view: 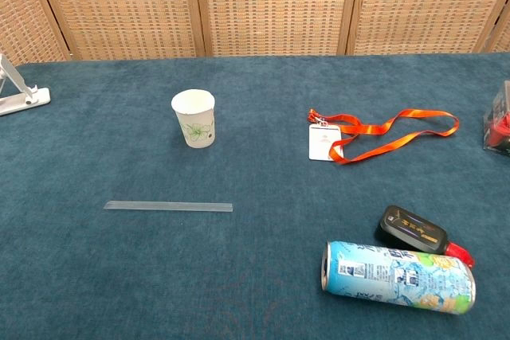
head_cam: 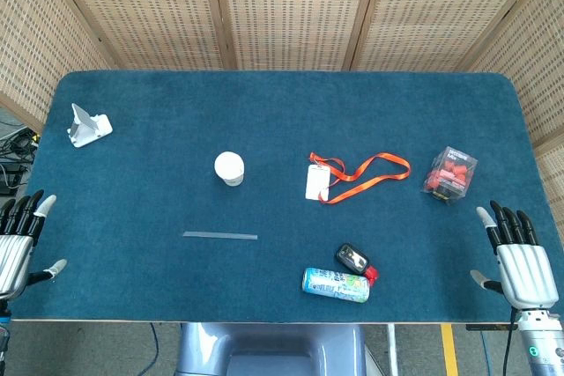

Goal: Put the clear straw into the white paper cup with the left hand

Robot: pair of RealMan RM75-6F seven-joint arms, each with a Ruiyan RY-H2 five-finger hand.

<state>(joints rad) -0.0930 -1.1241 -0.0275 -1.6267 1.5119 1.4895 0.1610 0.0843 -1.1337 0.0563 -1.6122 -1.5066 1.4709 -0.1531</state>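
Observation:
The clear straw [head_cam: 220, 236] [view: 168, 206] lies flat on the blue table, pointing left to right, in front of the white paper cup. That cup [head_cam: 229, 168] [view: 194, 118] stands upright with its mouth up and a green print on its side. My left hand [head_cam: 19, 236] hovers at the table's left front edge, fingers spread and holding nothing, well left of the straw. At the right front edge my right hand [head_cam: 517, 257] is also spread and holds nothing. Neither hand appears in the chest view.
A drink can [head_cam: 336, 284] [view: 398, 276] lies on its side by a black bottle. A badge on an orange lanyard [head_cam: 361, 173] [view: 382, 131], a red-filled clear box [head_cam: 450, 175] and a white stand [head_cam: 87, 126] sit further back.

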